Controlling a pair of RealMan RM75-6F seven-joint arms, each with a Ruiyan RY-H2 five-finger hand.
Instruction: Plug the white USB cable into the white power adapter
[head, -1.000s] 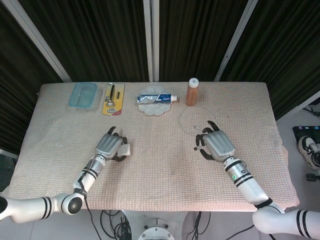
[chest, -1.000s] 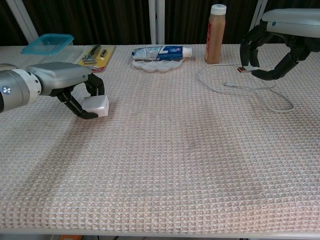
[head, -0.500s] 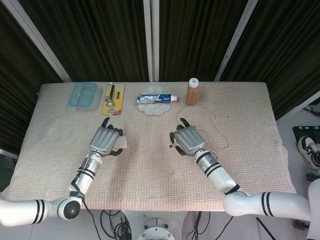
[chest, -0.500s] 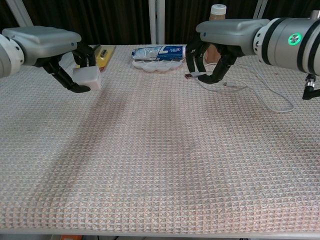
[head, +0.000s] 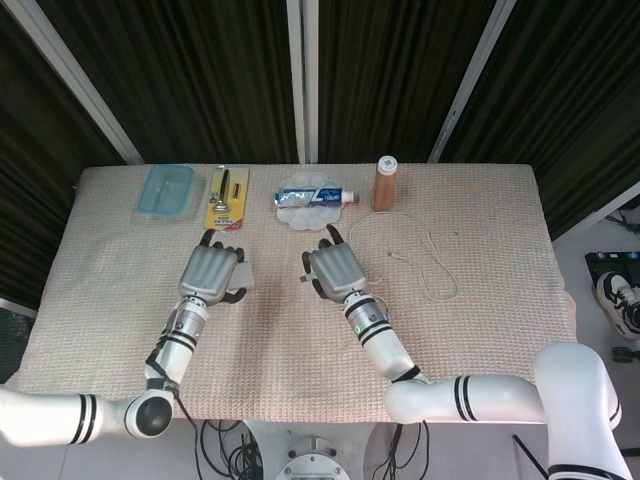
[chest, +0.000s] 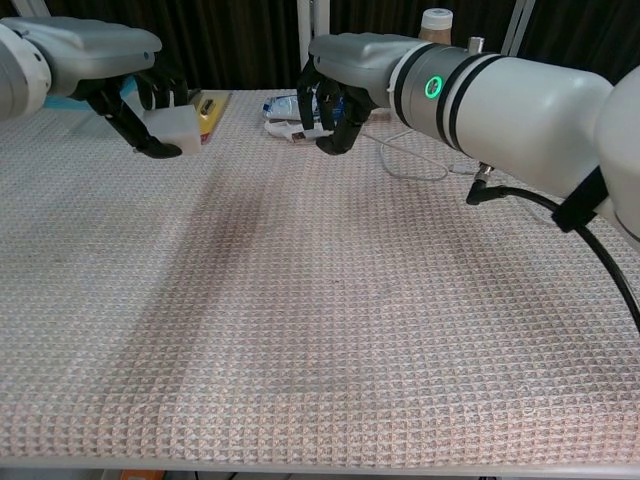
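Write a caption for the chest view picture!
Left hand holds the white adapter; right hand brings the USB plug closer.

blue container (head: 166, 188) | razor pack (head: 226, 197) (yellow card) | toothpaste tube (head: 313, 197) on white dish (head: 300, 218) | brown bottle (head: 385, 183)

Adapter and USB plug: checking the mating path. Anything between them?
Nothing; head view shows only bare table mat between power adapter and USB plug.
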